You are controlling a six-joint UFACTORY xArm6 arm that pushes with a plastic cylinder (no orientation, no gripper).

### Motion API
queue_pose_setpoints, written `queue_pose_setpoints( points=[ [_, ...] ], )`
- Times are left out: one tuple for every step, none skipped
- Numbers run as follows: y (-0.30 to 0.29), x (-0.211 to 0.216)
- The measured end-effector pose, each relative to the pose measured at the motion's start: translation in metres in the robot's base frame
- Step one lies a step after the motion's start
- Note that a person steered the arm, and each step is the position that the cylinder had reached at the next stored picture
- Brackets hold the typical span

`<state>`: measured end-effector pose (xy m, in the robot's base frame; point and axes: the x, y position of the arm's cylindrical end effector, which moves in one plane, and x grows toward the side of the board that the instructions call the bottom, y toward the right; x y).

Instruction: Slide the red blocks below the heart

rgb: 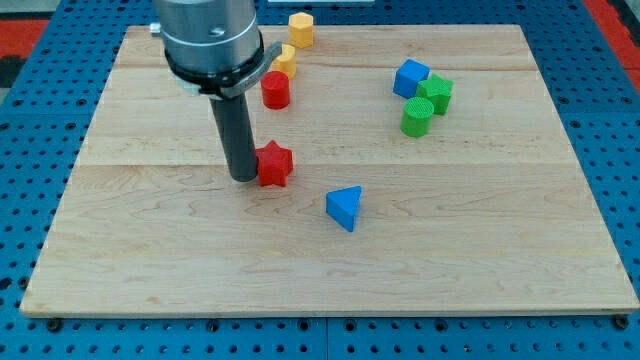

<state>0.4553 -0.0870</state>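
Note:
My tip [243, 177] rests on the board, touching the left side of the red star [275, 164]. The red cylinder [275, 90] stands just below the yellow heart [284, 60], nearly touching it. A yellow hexagonal block [300, 29] sits near the view's top edge of the board. The rod and arm body rise from the tip toward the view's top left and hide part of the board there.
A blue triangular block [345, 207] lies right of and below the red star. A blue cube [409, 78], a green star [436, 93] and a green cylinder [417, 116] cluster at the right. The wooden board [480, 250] sits on a blue pegboard.

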Motion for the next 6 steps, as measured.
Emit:
queue_pose_setpoints(
  points=[
    [0.006, 0.022],
    [0.029, 0.049],
    [0.036, 0.035],
    [0.030, -0.008],
    [0.032, -0.033],
    [0.033, -0.038]
  ],
)
